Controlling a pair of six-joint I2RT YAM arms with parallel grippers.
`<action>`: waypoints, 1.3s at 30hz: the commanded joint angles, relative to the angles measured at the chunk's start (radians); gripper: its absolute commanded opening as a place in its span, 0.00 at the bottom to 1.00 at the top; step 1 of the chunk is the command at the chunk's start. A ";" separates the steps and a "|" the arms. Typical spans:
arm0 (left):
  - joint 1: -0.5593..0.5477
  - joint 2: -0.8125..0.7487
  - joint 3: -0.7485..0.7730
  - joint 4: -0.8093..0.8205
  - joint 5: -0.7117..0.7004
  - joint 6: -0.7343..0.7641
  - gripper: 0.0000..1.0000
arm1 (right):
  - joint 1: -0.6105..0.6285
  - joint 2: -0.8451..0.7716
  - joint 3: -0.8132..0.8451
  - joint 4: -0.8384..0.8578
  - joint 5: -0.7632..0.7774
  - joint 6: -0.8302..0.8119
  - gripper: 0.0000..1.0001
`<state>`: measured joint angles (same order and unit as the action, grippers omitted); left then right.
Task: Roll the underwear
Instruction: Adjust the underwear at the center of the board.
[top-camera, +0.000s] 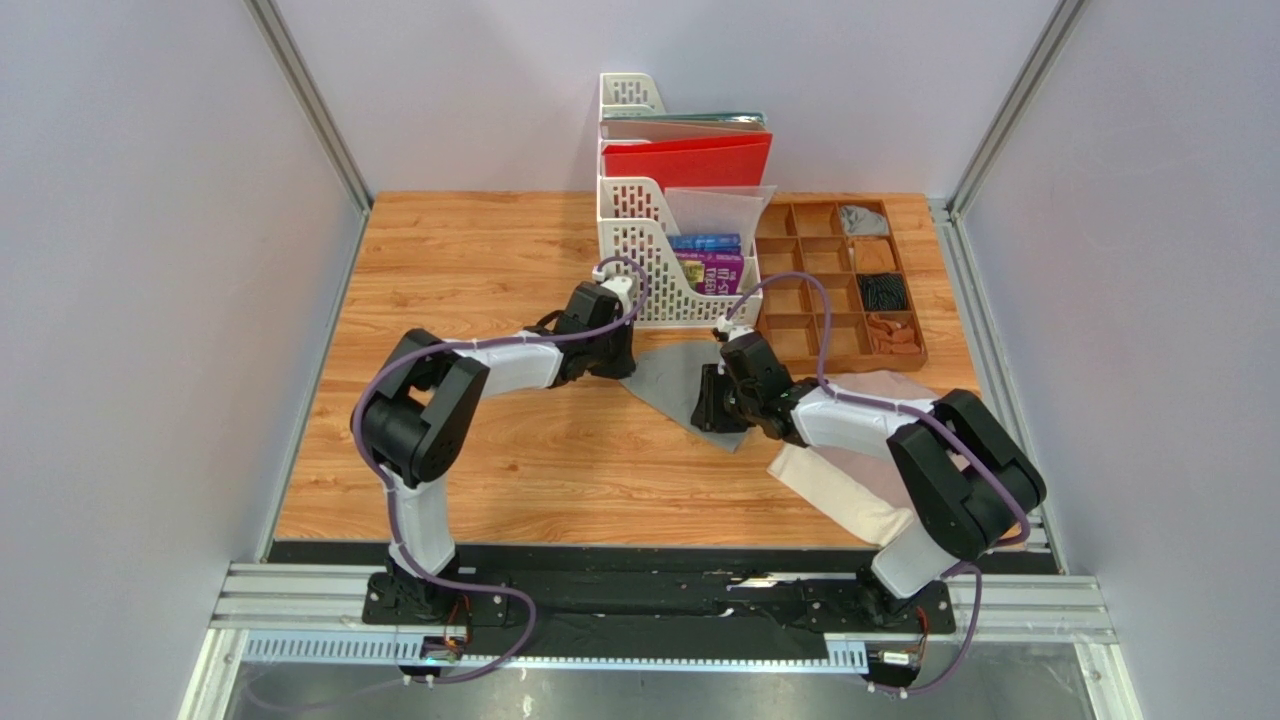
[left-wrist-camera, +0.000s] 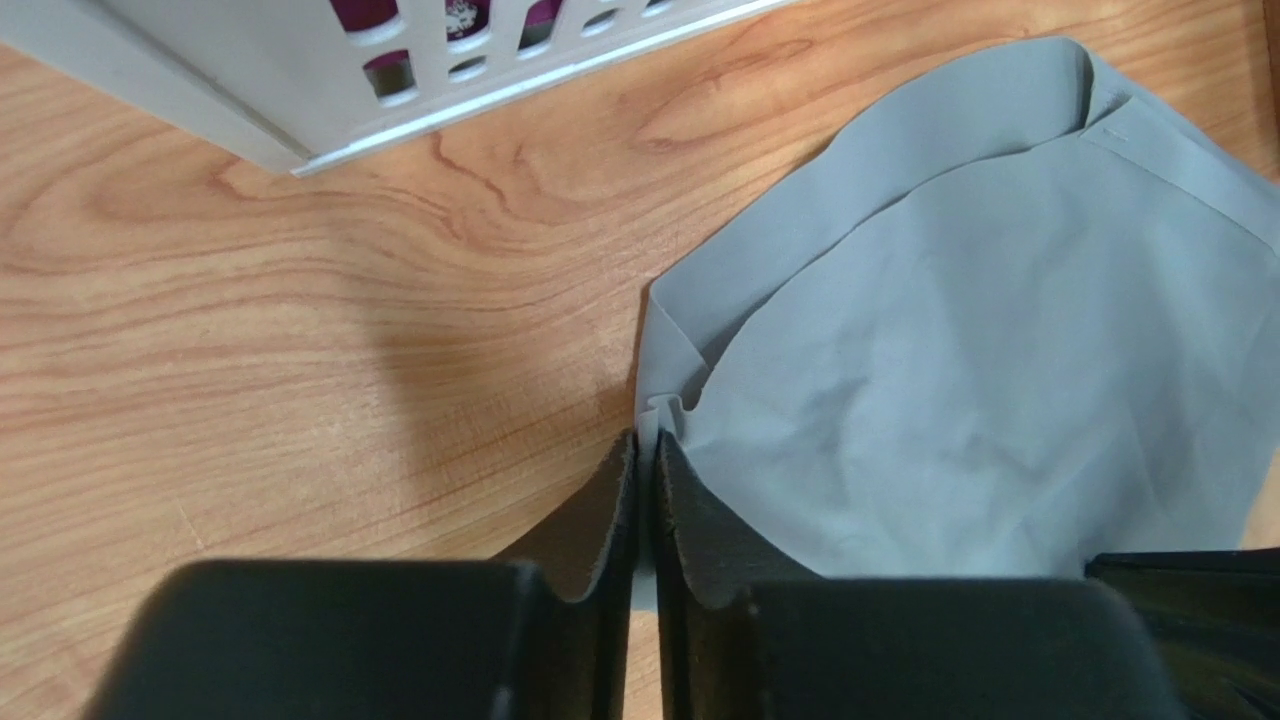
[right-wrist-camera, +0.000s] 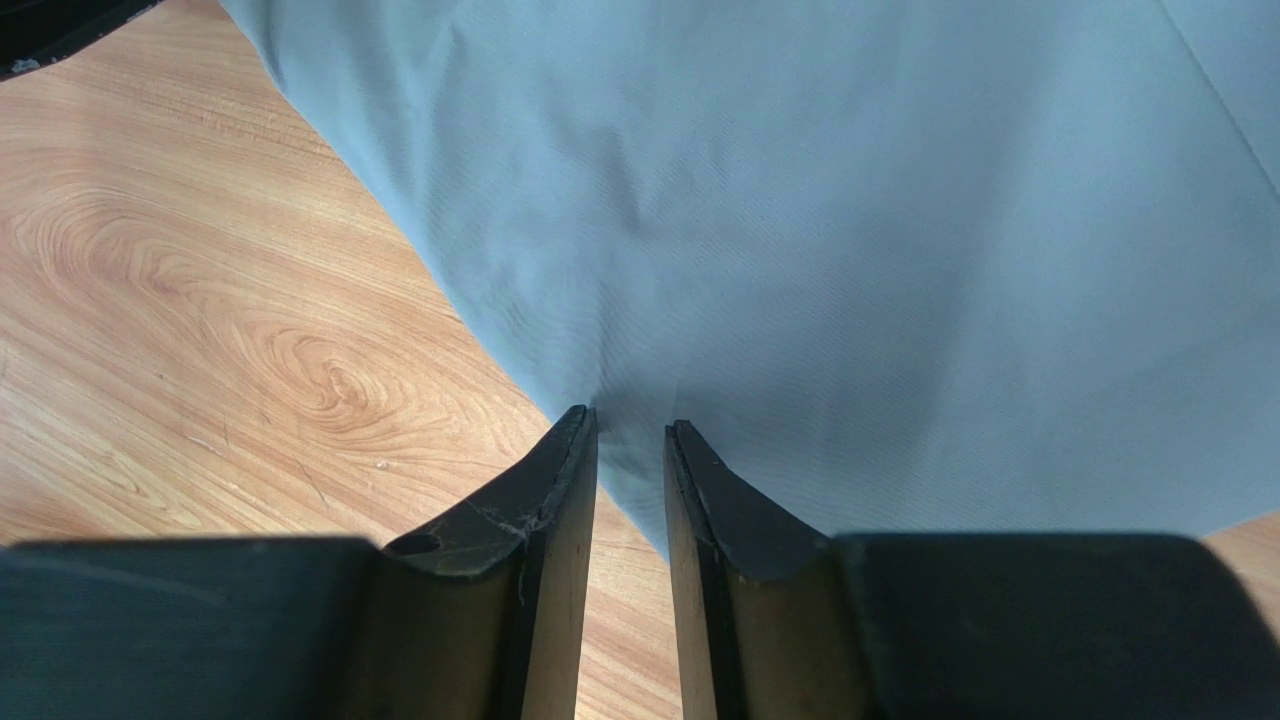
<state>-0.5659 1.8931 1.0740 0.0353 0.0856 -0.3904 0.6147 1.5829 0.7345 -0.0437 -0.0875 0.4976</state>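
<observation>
The grey underwear (top-camera: 672, 384) lies flat on the wooden table between my two grippers. In the left wrist view my left gripper (left-wrist-camera: 646, 446) is shut on a small pinched fold at the left edge of the grey underwear (left-wrist-camera: 977, 345). In the top view my left gripper (top-camera: 618, 365) sits at the cloth's left corner. My right gripper (right-wrist-camera: 631, 431) has its jaws a narrow gap apart, low over the near edge of the grey underwear (right-wrist-camera: 827, 225), with wood showing between them. The pinkish-beige underwear (top-camera: 842, 488) lies under my right arm.
A white slotted file rack (top-camera: 661, 255) with books stands just behind the cloth, and its base shows in the left wrist view (left-wrist-camera: 451, 68). A brown compartment tray (top-camera: 819, 338) with small items sits at the back right. Grey walls enclose the table.
</observation>
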 joint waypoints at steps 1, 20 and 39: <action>0.003 0.021 -0.002 -0.009 0.028 -0.002 0.00 | 0.013 -0.008 0.037 0.013 0.019 0.001 0.28; 0.006 -0.101 -0.032 -0.367 0.014 0.179 0.00 | -0.042 -0.236 0.059 -0.173 0.016 -0.180 0.60; 0.052 0.012 0.190 -0.514 -0.060 0.324 0.00 | -0.253 0.011 0.146 -0.055 -0.106 -0.372 0.61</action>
<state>-0.5293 1.8748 1.2026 -0.4099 0.0620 -0.1310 0.3801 1.5665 0.8299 -0.1715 -0.1429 0.1741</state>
